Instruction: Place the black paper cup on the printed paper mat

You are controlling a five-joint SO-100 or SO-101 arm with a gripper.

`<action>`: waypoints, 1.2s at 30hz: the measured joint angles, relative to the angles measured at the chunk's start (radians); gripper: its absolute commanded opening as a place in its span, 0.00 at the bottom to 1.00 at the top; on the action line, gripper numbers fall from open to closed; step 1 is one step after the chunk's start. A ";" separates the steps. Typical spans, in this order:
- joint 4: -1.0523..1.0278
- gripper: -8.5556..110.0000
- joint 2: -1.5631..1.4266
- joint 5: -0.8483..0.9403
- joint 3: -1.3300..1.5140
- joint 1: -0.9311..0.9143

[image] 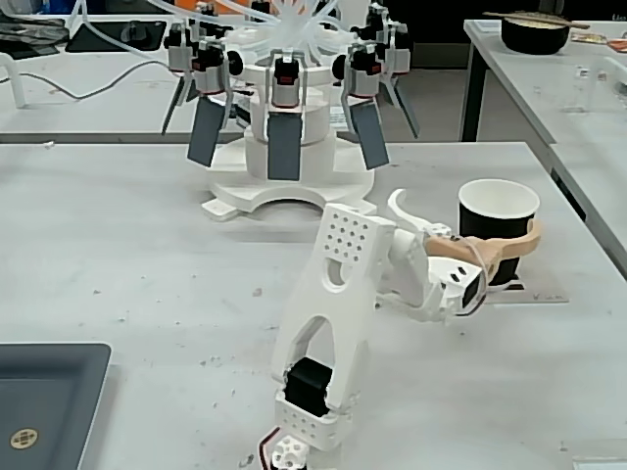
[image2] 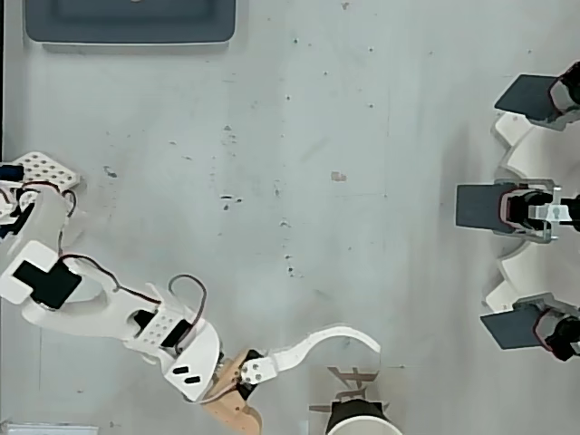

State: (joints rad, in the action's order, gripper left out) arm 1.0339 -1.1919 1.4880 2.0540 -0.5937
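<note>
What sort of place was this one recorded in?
Probably a robotics lab or workshop: grey worktables in rows, a large white multi-arm apparatus with cables, and a 3D-printed arm beside a black paper cup.

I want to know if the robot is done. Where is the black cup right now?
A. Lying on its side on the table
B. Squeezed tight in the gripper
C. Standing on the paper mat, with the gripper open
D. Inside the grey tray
C: in the fixed view the cup stands upright on the mat, and the gripper is spread wide, its white finger well clear of the cup.
</note>
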 measured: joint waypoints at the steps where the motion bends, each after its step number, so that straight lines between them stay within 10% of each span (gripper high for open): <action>1: 0.009 0.53 -0.029 0.000 0.035 0.000; 36: 0.170 0.44 -0.673 0.000 0.678 0.426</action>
State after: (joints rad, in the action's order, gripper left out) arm 1.2042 -1.8653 1.4880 2.7320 -0.1672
